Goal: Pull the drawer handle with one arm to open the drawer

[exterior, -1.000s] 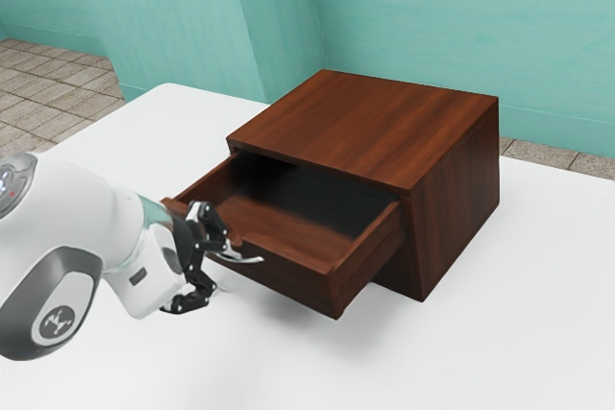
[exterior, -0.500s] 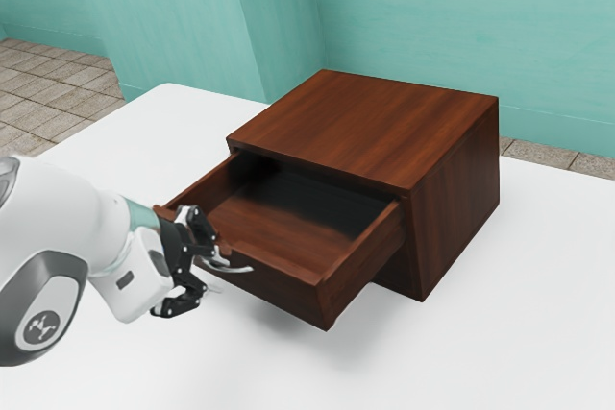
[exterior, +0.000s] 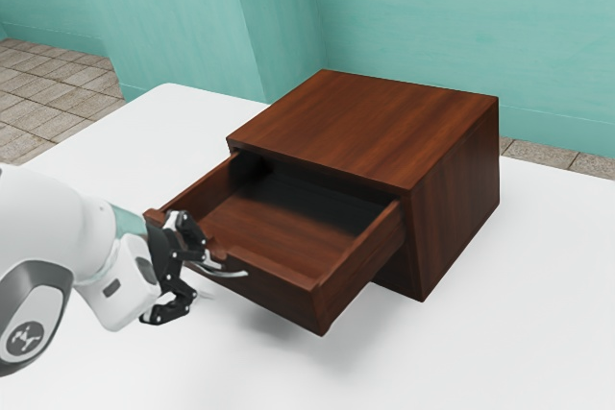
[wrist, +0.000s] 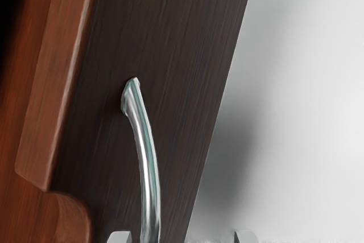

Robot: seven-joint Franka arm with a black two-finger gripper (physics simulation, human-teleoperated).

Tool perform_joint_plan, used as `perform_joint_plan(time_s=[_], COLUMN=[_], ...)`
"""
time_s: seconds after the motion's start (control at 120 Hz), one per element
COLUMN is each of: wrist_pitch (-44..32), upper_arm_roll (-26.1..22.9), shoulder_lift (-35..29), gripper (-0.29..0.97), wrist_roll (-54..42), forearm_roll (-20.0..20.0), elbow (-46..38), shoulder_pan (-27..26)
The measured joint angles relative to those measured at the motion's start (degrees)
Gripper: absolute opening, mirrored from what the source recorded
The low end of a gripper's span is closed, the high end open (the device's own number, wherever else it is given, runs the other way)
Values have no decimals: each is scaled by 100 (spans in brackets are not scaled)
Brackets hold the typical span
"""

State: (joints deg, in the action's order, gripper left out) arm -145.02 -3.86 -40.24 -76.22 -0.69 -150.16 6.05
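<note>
Noted gripper (exterior: 189, 272) open around handle (exterior: 227, 272) at drawer (exterior: 288, 237) front; pulled farther from cabinet (exterior: 384, 132) than before.

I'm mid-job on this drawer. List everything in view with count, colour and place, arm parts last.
Dark wooden cabinet: one, reddish brown, on the table.
Wooden drawer: one, same brown, standing partly out of the cabinet's front.
Curved metal handle: one, silver, on the drawer's front face.
Table: one, white, under the cabinet.
Wall panels: at least two, teal, behind the table.
Tiled floor: beige, beyond the table's far edge.
Franka arm: one, white and grey, at the exterior view's lower left.
Two-finger gripper: one, black, at the handle.
</note>
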Motion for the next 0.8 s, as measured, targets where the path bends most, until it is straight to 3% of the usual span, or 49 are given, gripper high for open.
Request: perform_joint_plan(time_s=[0.433, 0.683, 0.8], wrist_pitch=[27, 383, 1256], upper_arm_roll=[-26, -131, -139], shoulder_lift=[-129, -745, -1213], gripper=[13, 13, 35], wrist_roll=[37, 95, 270], forearm_roll=[30, 39, 123], elbow=[20, 54, 543], shoulder_pan=[1, 1, 1])
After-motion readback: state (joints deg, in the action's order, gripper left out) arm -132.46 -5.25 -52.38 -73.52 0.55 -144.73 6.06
